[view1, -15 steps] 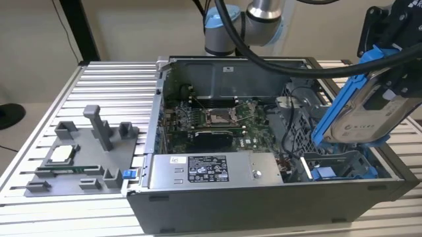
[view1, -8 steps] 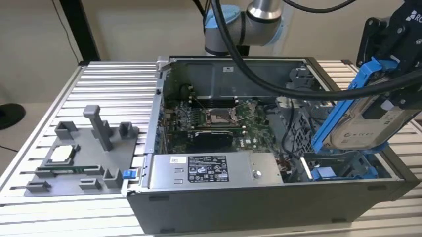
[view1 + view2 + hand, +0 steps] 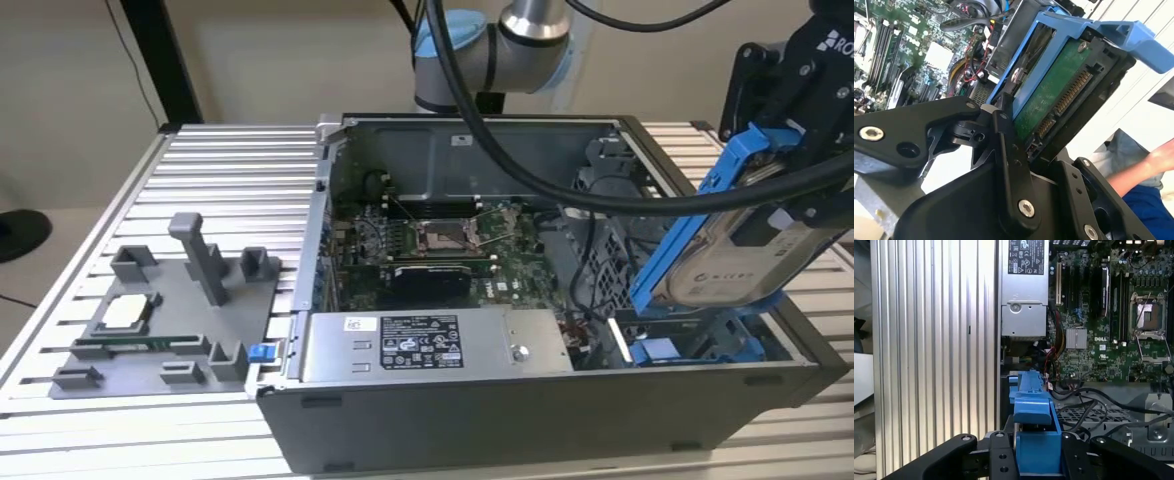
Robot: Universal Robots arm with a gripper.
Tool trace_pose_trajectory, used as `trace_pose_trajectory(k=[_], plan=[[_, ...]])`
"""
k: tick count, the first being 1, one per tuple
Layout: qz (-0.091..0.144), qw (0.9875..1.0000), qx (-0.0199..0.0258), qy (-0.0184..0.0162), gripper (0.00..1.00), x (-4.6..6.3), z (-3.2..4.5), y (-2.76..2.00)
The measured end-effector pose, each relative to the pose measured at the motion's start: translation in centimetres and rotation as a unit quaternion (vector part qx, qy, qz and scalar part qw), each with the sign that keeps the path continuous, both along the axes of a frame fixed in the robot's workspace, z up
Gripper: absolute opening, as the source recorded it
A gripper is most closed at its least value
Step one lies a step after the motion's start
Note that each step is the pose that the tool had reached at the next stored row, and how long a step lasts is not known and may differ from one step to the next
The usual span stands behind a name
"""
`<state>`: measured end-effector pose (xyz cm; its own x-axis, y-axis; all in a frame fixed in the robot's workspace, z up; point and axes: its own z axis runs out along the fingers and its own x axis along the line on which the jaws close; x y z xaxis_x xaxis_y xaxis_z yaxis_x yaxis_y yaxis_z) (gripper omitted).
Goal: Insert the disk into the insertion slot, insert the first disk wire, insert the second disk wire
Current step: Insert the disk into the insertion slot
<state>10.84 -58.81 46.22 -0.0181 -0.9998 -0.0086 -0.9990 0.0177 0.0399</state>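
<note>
Grey-and-blue arm [image 3: 461, 45] bent overhead, black gripper [image 3: 787, 170] high at the exterior view's right, tilted, fingers [image 3: 999, 460] clamped on the disk [image 3: 727, 250]

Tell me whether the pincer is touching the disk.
Touching. The first wrist view shows the pincer closed on the disk, black fingers pressed against its blue frame's sides.

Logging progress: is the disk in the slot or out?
Out: the gripper holds the disk tilted, mostly above the case, at the exterior view's right.

Silver-grey disk [image 3: 727, 268] in bright blue frame [image 3: 671, 245]; green motherboard [image 3: 441, 262].
</note>
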Motion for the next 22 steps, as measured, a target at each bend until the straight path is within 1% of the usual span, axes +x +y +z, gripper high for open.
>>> trace_pose_trajectory(k=[8,15,22], plan=[[0.0,1.0,0.0,0.0,0.0,0.0,-0.16,0.0],[0.0,1.0,0.0007,-0.0007,0.0,0.0,-0.98,0.0],[0.0,1.0,0.0019,-0.0007,0.0,0.5,-1.42,0.0]])
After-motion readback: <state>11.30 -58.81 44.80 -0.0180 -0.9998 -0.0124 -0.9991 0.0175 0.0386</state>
